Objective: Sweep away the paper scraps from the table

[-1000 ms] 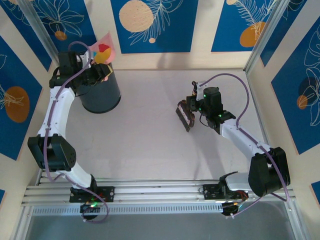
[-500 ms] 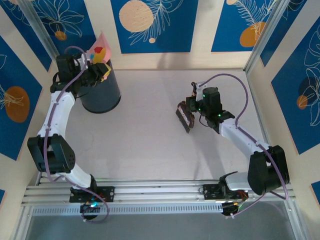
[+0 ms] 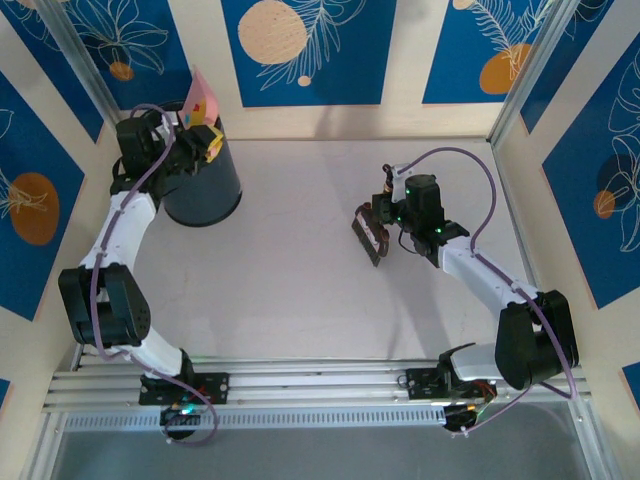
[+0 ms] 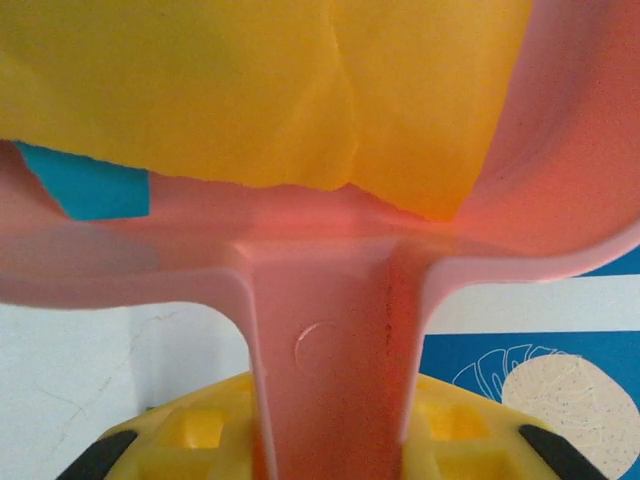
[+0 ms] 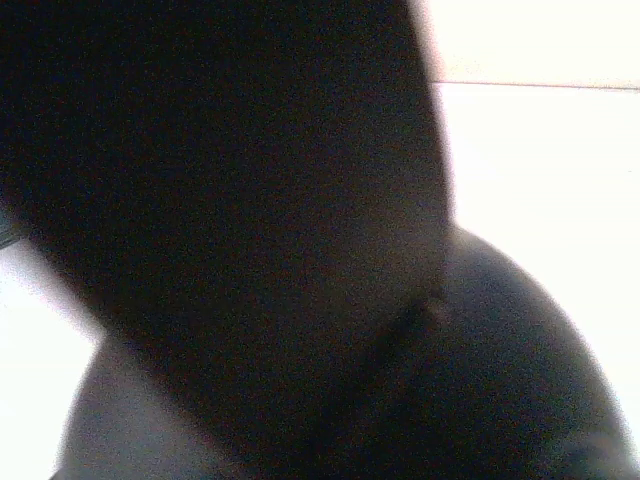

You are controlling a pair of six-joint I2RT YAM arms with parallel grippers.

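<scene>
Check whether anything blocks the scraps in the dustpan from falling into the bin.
Nothing visible does. The left gripper holds the dustpan tipped over the bin's far side, scraps in it. The right gripper holds the brush far off to the right.

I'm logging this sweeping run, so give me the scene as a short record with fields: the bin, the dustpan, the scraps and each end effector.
bin: dark, round, standing on the table, far left
dustpan: pink, tipped up over the bin
paper scraps: yellow and cyan pieces inside the dustpan
left end effector: shut on the dustpan handle
right end effector: holds a dark brush, right of centre
</scene>
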